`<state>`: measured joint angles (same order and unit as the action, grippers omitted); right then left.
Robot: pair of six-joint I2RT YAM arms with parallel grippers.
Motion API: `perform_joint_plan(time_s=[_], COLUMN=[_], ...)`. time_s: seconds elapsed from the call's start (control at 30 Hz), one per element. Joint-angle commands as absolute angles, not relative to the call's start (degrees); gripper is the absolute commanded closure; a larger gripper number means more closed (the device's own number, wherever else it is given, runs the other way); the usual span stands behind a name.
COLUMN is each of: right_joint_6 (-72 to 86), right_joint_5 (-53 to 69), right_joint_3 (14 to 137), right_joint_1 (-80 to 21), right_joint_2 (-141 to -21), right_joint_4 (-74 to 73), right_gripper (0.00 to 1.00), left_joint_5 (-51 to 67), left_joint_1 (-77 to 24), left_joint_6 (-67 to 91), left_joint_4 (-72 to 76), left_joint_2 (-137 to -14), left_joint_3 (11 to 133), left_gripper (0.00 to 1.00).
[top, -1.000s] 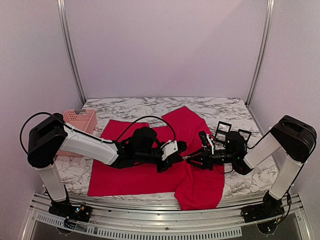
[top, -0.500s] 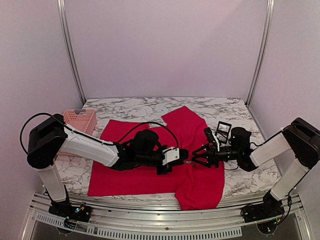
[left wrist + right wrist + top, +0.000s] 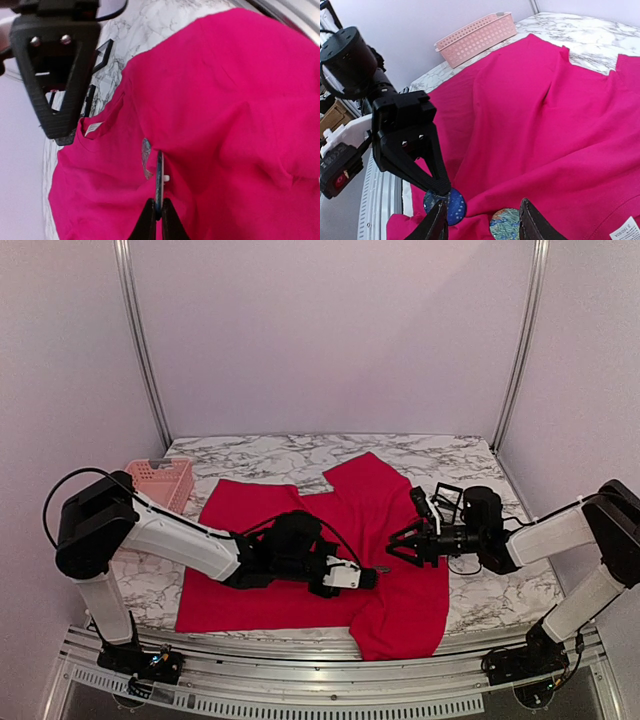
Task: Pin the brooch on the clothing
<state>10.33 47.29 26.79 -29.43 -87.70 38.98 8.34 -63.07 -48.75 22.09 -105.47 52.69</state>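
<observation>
Pink basket (image 3: 160, 476): set just off the T-shirt's far left corner.
T-shirt (image 3: 385, 500): spread over the marble table (image 3: 270, 450), its near hem hung over the table's edge.
Left gripper (image 3: 368, 577): laid low over the T-shirt's middle, fingers pressed together on a thin blue brooch disc (image 3: 445, 206).
Blue brooch disc: seen only edge-on from the left wrist; its round face is shown by the right wrist view.
Patterned brooch disc (image 3: 504, 223): rested on the T-shirt just right of the blue one; only one disc can be made out from above.
Right gripper (image 3: 403, 546): over the T-shirt's right part, fingers spread, nothing clamped.
Neck label (image 3: 93, 128): shown in both wrist views only.
</observation>
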Motion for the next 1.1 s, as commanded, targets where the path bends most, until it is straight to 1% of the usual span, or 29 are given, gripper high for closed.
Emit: perform_joint_plan(time_s=[0.0, 0.03, 0.1, 0.13, 0.2, 0.27, 0.33, 0.43, 0.5, 0.53, 0.6, 0.67, 0.73, 0.87, 0.97, 1.07], right_joint_6=[12.2, 12.3, 12.3, 12.5, 13.1, 14.0, 15.1, 15.6, 15.6, 15.5, 15.3, 15.4, 15.0, 13.2, 11.2, 9.9], right_joint_5=[37.9, 36.0, 31.7, 29.0, 23.5, 20.2, 17.8, 13.0, 8.5, 6.6, 3.9, 2.1, 1.4, 0.4, -3.4, -4.6], right_joint_3=[29.4, 30.2, 32.5, 33.8, 36.7, 39.7, 43.0, 50.0, 55.7, 58.5, 63.1, 67.0, 72.4, 84.9, 91.2, 97.0], right_joint_1=[-29.0, -29.0, -29.0, -29.0, -29.0, -29.0, -29.0, -29.0, -28.9, -28.9, -28.5, -27.7, -26.3, -23.6, -22.6, -21.5], right_joint_2=[-88.4, -88.9, -89.5, -90.2, -91.4, -93.1, -95.2, -100.0, -104.7, -106.7, -112.2, -115.4, -119.3, -128.4, -132.7, -136.1], right_joint_4=[32.4, 30.6, 26.0, 23.4, 18.2, 15.3, 13.0, 7.7, 2.4, -0.5, -4.5, -6.5, -10.0, -19.1, -20.5, -21.7], right_gripper=[0.54, 0.54, 0.56, 0.58, 0.63, 0.65, 0.66, 0.66, 0.66, 0.67, 0.67, 0.66, 0.66, 0.65, 0.65, 0.65], left_joint_5=[6.1, 6.3, 6.7, 6.7, 6.4, 6.3, 5.7, 3.0, 1.2, 0.4, -3.4, -9.5, -12.9, -19.0, -20.5, -22.0], left_joint_1=[-65.3, -65.7, -66.5, -66.8, -67.2, -67.3, -67.1, -64.5, -60.7, -58.5, -53.2, -47.4, -42.3, -36.9, -31.6, -28.0], left_joint_6=[-64.0, -65.1, -66.5, -66.9, -66.9, -65.9, -62.5, -50.9, -41.9, -38.0, -34.7, -32.6, -35.6, -49.1, -52.9, -62.1], left_joint_4=[21.8, 21.6, 21.0, 20.9, 19.6, 16.5, 11.2, -0.9, -11.5, -17.0, -25.2, -29.4, -31.2, -26.7, -24.3, -19.3], left_joint_2=[-106.5, -106.2, -105.2, -104.6, -102.8, -100.1, -97.4, -94.1, -93.3, -93.2, -93.9, -95.8, -97.3, -96.3, -98.5, -99.3], left_joint_3=[49.4, 48.9, 47.9, 47.5, 47.1, 47.6, 49.3, 54.8, 59.3, 60.1, 59.8, 57.9, 54.7, 44.9, 43.8, 40.8], left_gripper=[0.84, 0.76, 0.55, 0.46, 0.27, 0.20, 0.18, 0.19, 0.25, 0.29, 0.36, 0.42, 0.43, 0.42, 0.42, 0.40])
